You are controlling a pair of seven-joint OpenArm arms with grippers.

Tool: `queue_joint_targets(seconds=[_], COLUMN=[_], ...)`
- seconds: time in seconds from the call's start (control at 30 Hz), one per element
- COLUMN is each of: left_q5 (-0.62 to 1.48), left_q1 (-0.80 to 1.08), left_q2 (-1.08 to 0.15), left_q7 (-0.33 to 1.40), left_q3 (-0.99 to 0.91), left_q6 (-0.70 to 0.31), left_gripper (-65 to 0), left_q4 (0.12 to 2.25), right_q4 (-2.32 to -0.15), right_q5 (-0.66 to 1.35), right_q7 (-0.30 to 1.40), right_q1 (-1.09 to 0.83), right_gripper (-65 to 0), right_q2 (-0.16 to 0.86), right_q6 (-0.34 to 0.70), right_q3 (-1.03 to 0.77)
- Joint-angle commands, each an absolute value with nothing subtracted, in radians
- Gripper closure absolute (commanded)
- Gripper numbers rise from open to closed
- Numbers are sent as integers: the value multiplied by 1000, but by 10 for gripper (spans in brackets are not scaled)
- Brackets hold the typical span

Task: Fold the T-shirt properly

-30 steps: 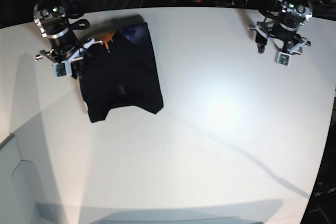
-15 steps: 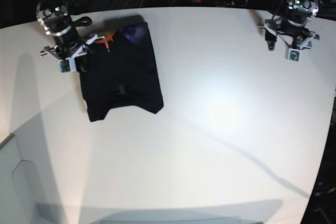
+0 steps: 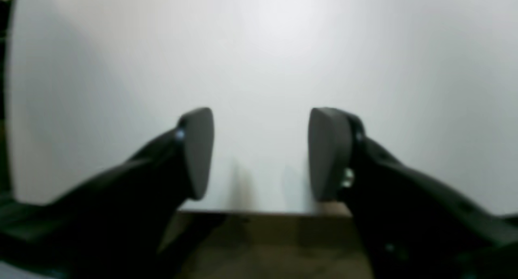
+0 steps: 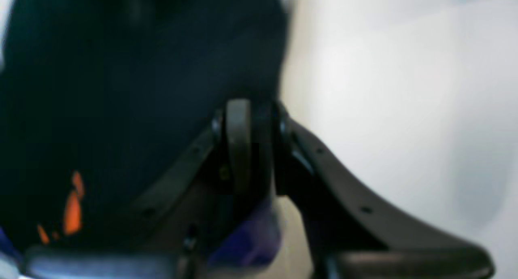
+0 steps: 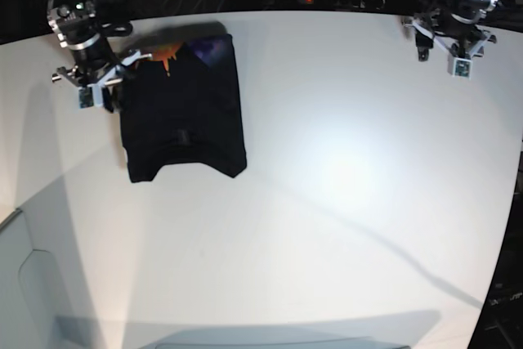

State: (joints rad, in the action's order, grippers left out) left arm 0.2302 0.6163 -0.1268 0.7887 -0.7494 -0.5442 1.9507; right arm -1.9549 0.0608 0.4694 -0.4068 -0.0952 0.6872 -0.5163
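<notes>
The T-shirt (image 5: pixel 184 112) lies folded near the bench's (image 5: pixel 327 202) far left corner, long axis front-to-back, its left edge below the part-shut, empty right gripper (image 5: pixel 102 87); the left gripper (image 5: pixel 445 46), parted and empty, hangs well apart at the far right corner

T-shirt (image 5: pixel 184 112): black cloth, matt, soft; orange print (image 4: pixel 72 208) w/ bluish-purple patches. Desk (image 5: pixel 343 177): smooth white surface, slight sheen under light. Left end effector (image 3: pixel 259 149): matt dark-grey pads, black plastic fingers. Right end effector (image 4: pixel 251 145): same black plastic w/ small screw holes.
</notes>
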Motion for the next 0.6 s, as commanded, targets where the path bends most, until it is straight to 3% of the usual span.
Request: queue_joint_targets(seconds=[0.0, 0.3, 0.57], left_q5=[266, 460, 463], left_q1=[641, 806, 937], left_q2=[-137, -111, -56], left_q7=[776, 776, 771], left_q3=[-776, -915, -958], left_q6=[-539, -539, -539], left_gripper=[-292, -7, -1], left_q4=[1969, 1969, 1960], right_q4=[-1994, -2020, -2018], right_q5=[94, 120, 120], right_q7=[443, 447, 450], right_q1=[-407, -490, -630], right_gripper=[-81, -81, -81], right_q2=[-91, -91, -91], right_q6=[698, 698, 698], right_q3=[-529, -633, -753])
